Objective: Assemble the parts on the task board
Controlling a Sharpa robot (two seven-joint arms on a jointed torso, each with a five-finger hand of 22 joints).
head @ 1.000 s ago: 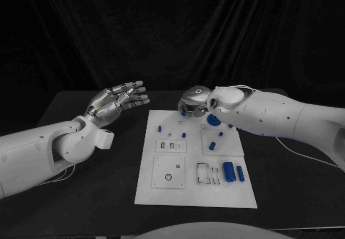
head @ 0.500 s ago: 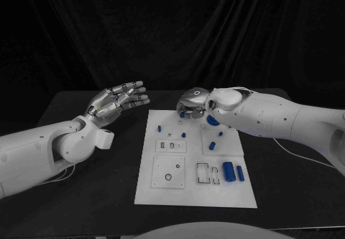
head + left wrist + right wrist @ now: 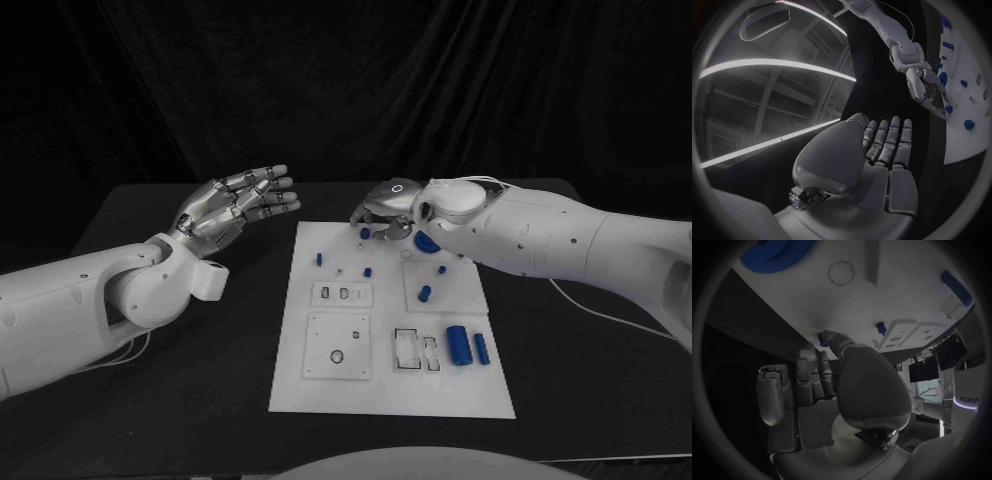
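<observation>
We see the right hand (image 3: 387,212) and its arm crowding the far edge of the task board (image 3: 325,385). Blue cylinders (image 3: 469,343) lie near the board's right edge. The left hand (image 3: 235,202) hovers off-board, over bare black table (image 3: 188,400).

Lab: black-draped table (image 3: 173,400), ceiling light strips (image 3: 773,62), monitors (image 3: 932,367).
</observation>
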